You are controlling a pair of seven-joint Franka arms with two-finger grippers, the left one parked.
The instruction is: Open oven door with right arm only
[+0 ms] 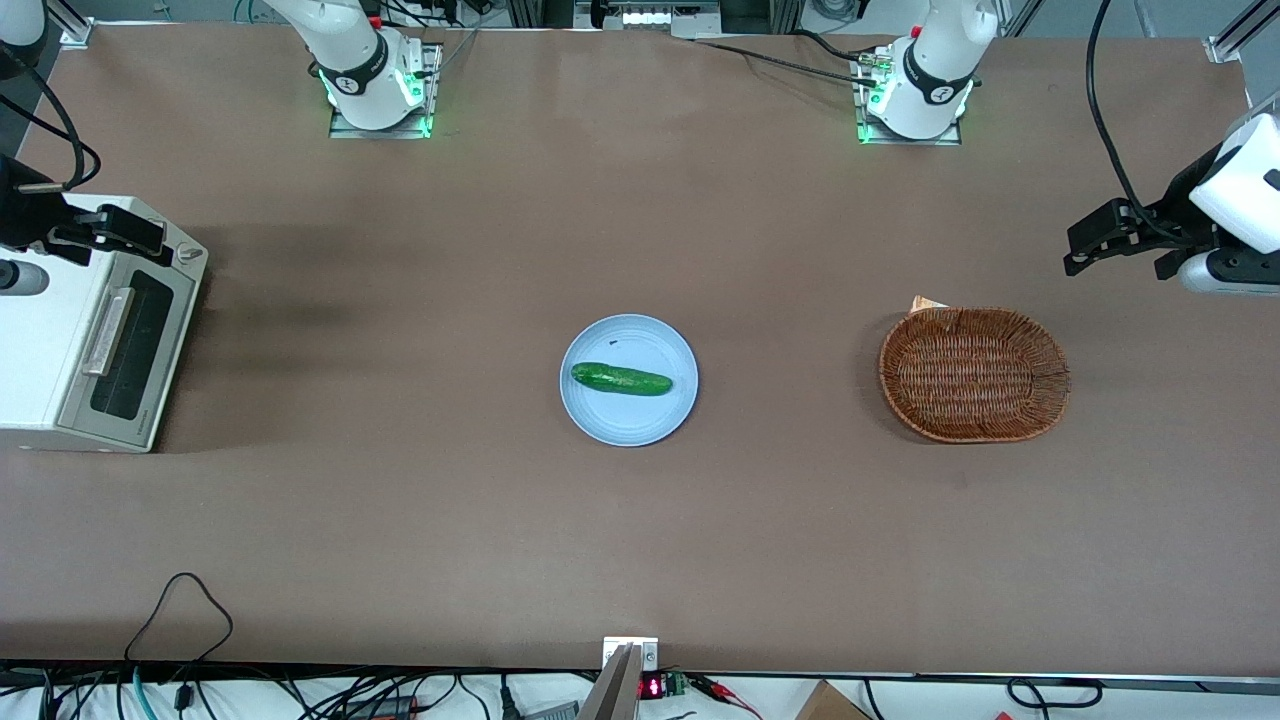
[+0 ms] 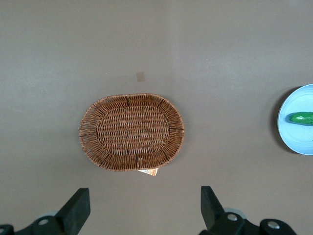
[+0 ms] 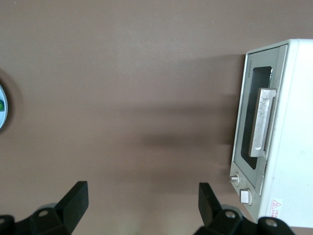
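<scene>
The white toaster oven (image 1: 70, 330) sits at the working arm's end of the tabletop (image 1: 640, 520), against that edge. Its oven door (image 1: 125, 345) is closed flat against the front, dark glass window behind the long bar handle (image 1: 108, 330), with two small knobs at one end of the front. The right arm (image 1: 20, 215) reaches in over the oven's top, and its black gripper (image 1: 125, 232) hangs high above the tabletop, off to the side of the oven's knob end. In the right wrist view the gripper (image 3: 142, 200) has its fingers (image 3: 76, 198) spread wide apart, with nothing between them.

Near the middle of the tabletop a light blue plate (image 1: 628, 415) carries a green cucumber (image 1: 621, 379). Toward the parked arm's end lies an oval wicker basket (image 1: 974, 373), well apart from the plate.
</scene>
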